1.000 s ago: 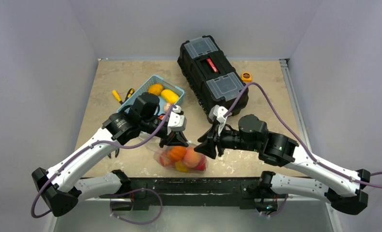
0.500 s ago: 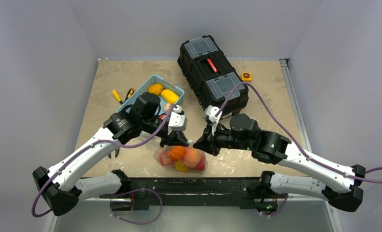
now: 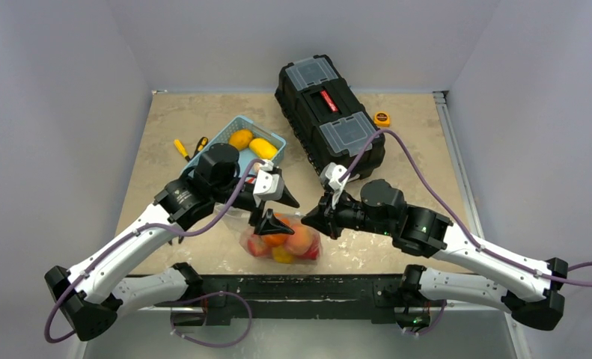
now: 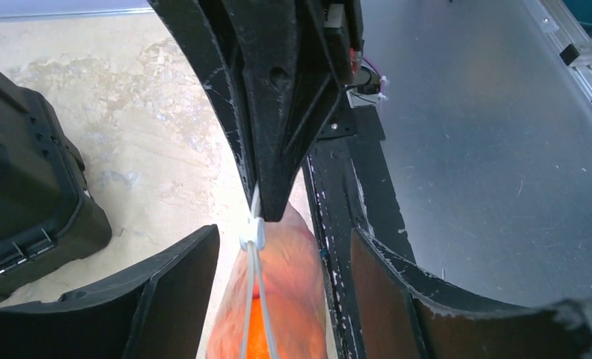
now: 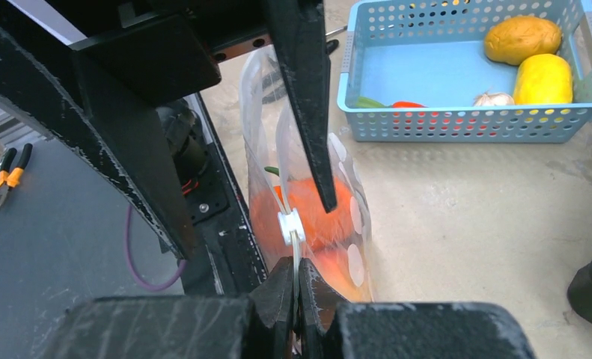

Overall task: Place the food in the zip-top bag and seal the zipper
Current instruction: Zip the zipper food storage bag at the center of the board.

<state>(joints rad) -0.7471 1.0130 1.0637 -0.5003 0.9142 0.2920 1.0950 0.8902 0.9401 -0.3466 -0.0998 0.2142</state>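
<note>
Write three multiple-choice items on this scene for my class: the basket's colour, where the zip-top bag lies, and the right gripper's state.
1. The basket is: A light blue; B red; C black.
2. The zip-top bag lies: A in the basket; B by the table's near edge; C by its far edge.
3. The right gripper is: A open over the basket; B shut on the zipper; C shut on a yellow fruit.
Key: 1 A, its walls show light blue; 2 B, the top view shows it along the near edge; 3 B, its jaws pinch the white strip.
</note>
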